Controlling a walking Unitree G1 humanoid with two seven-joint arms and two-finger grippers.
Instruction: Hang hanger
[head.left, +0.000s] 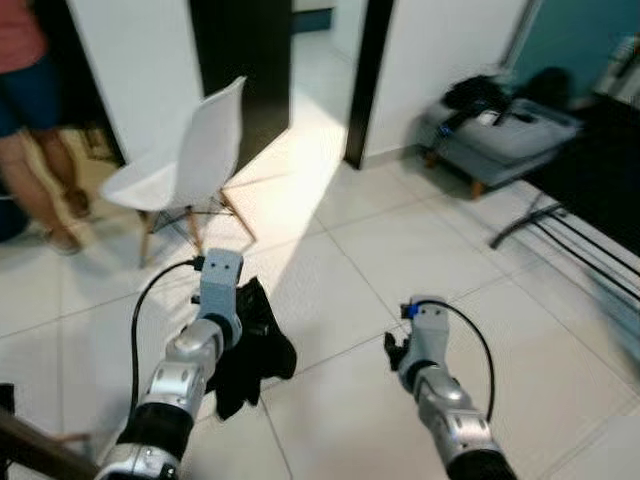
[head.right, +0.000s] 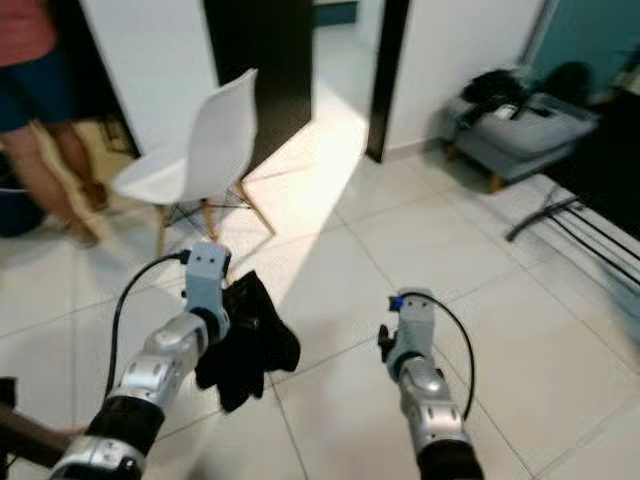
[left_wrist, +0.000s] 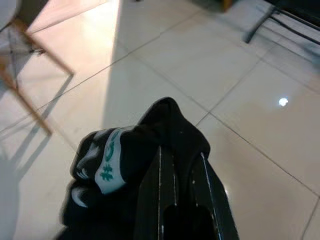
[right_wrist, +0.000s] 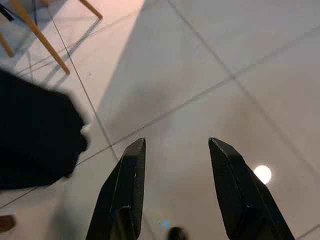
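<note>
White floor tiles (head.left: 420, 250) spread out ahead of you, with open room between the two arms and far toward the dark doorway (head.left: 240, 60). On the far left stands a white chair (head.left: 190, 160) on wooden legs; a person's legs (head.left: 45, 170) are beyond it at the left edge. On the far right a grey footstool (head.left: 500, 140) carries dark bags, and a black table with metal legs stands at the right edge.

Your left gripper (left_wrist: 180, 190) is raised over the tiles on the near left, fingers pressed close together on a black garment (head.left: 255, 345). The cloth bunches around the fingers and hangs down below them, its long axis roughly vertical; a white label with green print (left_wrist: 109, 162) shows on the bunched part in the left wrist view. No hanger shape can be made out under the cloth.

Your right gripper (right_wrist: 177, 200) hovers over bare tile on the near right, fingers spread apart with nothing between them. It is well apart from the garment, which shows as a dark blur at the edge of the right wrist view.
</note>
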